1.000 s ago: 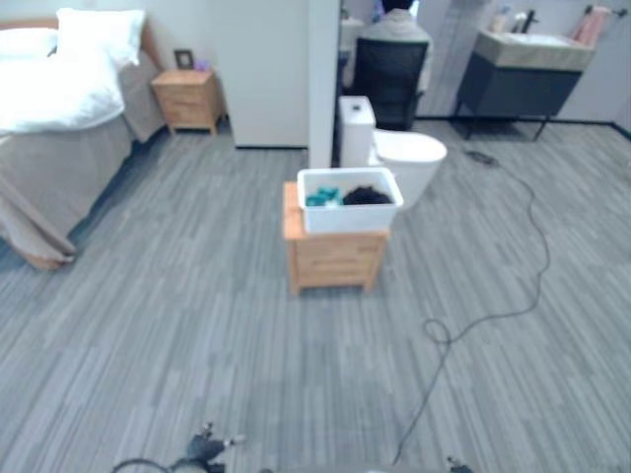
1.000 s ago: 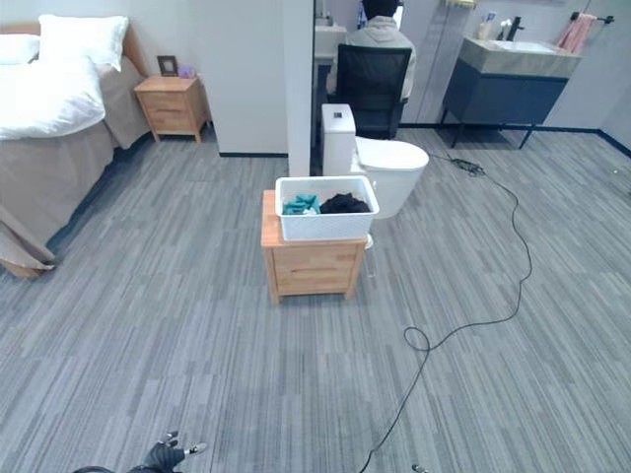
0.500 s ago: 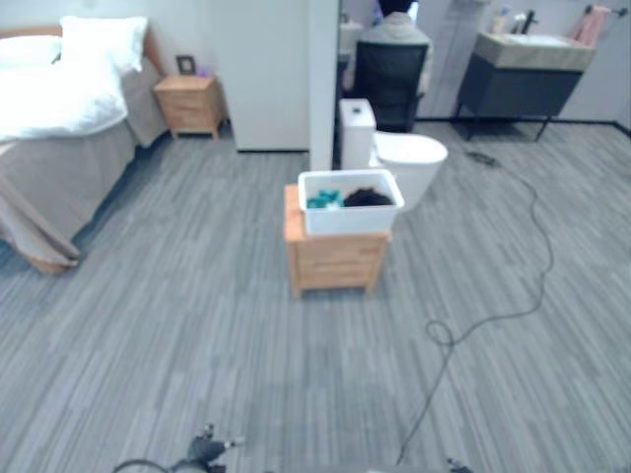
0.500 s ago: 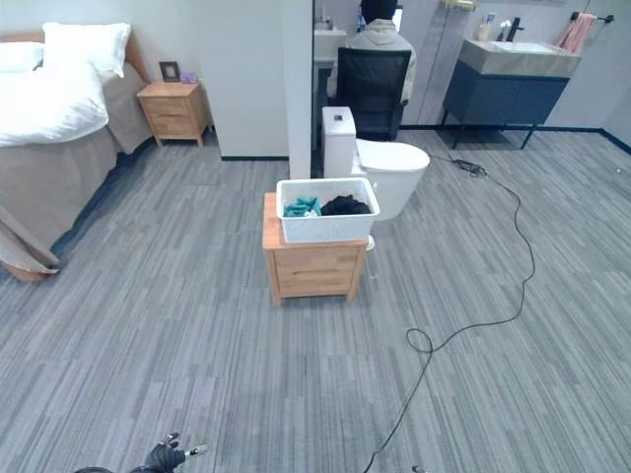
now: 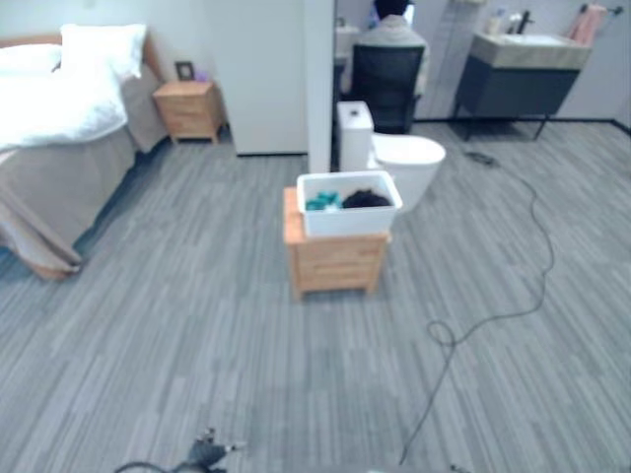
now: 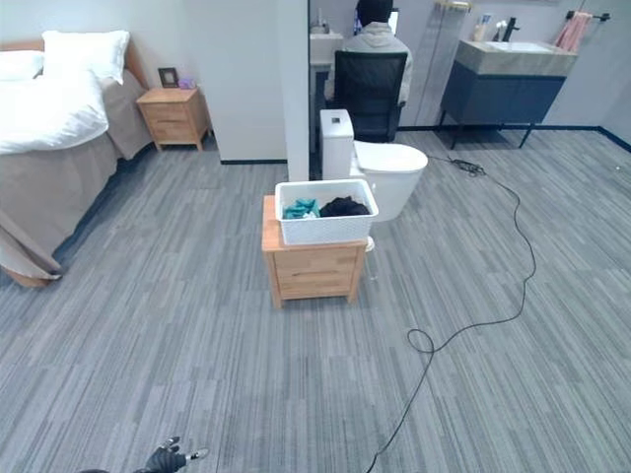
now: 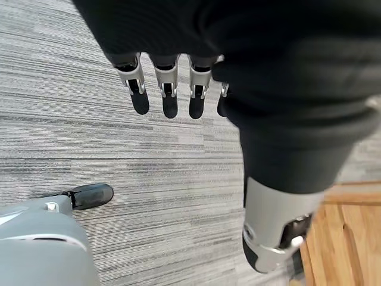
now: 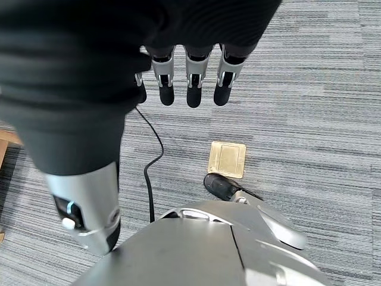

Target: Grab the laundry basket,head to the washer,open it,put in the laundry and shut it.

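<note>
The white laundry basket stands on a low wooden cabinet in the middle of the room, some way ahead of me. Teal clothes and black clothes lie inside it. My left hand hangs over the grey floor with straight fingers and holds nothing; it also shows at the bottom edge of the right eye view as my left hand. My right hand hangs the same way, open and empty, far from the basket.
A bed and a nightstand stand at the left. A toilet sits behind the basket, beside a wall corner. A person sits on a black chair; a dark vanity is at the back right. A brass floor plate lies near my right side.
The whole picture has shifted slightly, so the camera has moved. The basket, the cabinet and both hands keep their places.
</note>
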